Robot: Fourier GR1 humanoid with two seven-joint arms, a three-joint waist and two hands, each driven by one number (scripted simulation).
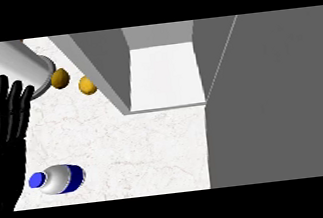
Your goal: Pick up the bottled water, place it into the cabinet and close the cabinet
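Near the counter's [139,148] front left edge the bottled water [60,179] lies beside my left hand [0,134], fingers straight, grasping nothing; the cabinet [162,75] stands open.

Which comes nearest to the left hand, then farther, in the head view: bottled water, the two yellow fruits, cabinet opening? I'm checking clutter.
From the left hand:
1. Bottled water, beside its lower part.
2. Left yellow fruit, near the fingertips.
3. Right yellow fruit.
4. Cabinet opening, farthest right.
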